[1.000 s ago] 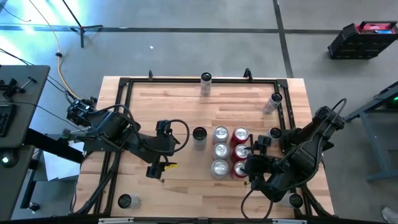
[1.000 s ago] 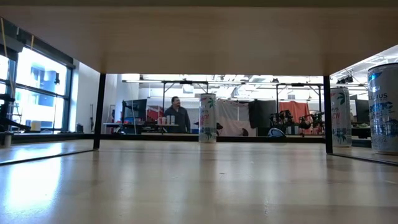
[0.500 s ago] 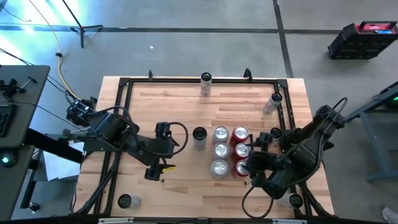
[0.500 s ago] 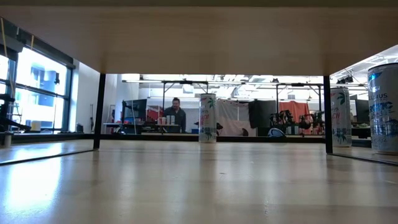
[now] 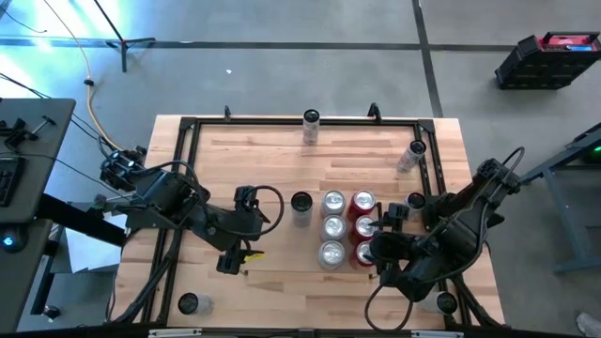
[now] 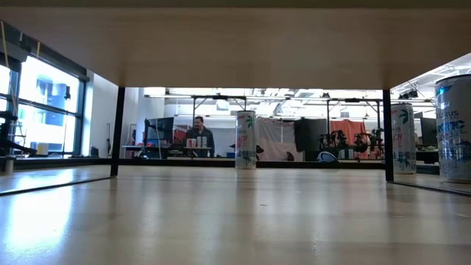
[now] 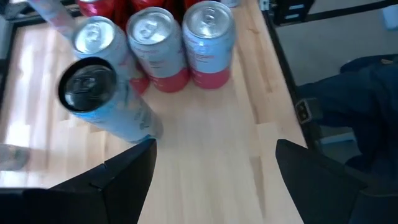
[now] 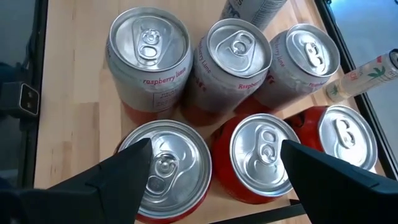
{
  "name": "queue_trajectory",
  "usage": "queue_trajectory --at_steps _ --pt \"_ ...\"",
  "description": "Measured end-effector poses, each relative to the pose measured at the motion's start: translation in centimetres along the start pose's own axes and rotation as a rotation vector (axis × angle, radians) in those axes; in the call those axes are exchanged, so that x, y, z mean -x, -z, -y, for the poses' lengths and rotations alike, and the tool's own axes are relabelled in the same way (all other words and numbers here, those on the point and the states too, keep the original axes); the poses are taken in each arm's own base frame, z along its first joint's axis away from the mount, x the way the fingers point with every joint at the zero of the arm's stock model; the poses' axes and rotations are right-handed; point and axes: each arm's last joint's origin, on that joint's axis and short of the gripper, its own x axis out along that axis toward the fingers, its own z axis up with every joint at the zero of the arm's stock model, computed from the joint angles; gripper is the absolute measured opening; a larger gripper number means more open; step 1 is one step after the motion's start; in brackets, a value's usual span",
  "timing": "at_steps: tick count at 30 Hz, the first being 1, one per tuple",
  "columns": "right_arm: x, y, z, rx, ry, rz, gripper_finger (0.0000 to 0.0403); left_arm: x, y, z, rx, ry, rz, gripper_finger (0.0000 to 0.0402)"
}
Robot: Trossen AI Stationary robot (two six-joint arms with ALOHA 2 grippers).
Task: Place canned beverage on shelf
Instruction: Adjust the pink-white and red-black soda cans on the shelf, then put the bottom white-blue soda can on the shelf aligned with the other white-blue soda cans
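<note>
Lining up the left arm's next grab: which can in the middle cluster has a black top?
The slim can standing alone just left of the six-can block, ahead of the open left gripper. Its lid is black; the six others have silver lids.

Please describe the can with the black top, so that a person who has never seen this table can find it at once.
On the light-wood shelf edged by thin black rails, find the block of six red and silver cans near the middle. The tall slim can with a black lid stands alone just left of that block; its neighbours have silver lids.
</note>
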Motion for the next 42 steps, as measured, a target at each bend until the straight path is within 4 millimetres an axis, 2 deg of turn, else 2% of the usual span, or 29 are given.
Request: queue_trajectory --at_steps 20,25,33,38,42 --pt "-0.6 -0.3 0.0 -0.006 0.024 -0.004 0.0341 0.6 0.5 1.8 -0.002 0.065 -0.009 0.0321" --pt "0.5 -0.2 0.2 0.027 0.066 0.08 0.0341 0.6 0.6 1.9 0.022 0.103 -0.022 0.0321" --pt "3.3 -1.3 -0.4 0.072 0.156 0.345 0.0341 0.8 0.9 2.4 0.077 0.117 -0.048 0.0321" --pt "4.4 -1.3 -1.7 0.075 0.146 0.447 0.0341 1.3 2.2 3.7 0.182 0.126 -0.143 0.0321" --pt "5.2 -0.9 -3.3 0.075 0.111 0.506 0.0341 1.0 4.0 6.3 0.283 0.131 -0.228 0.0321"
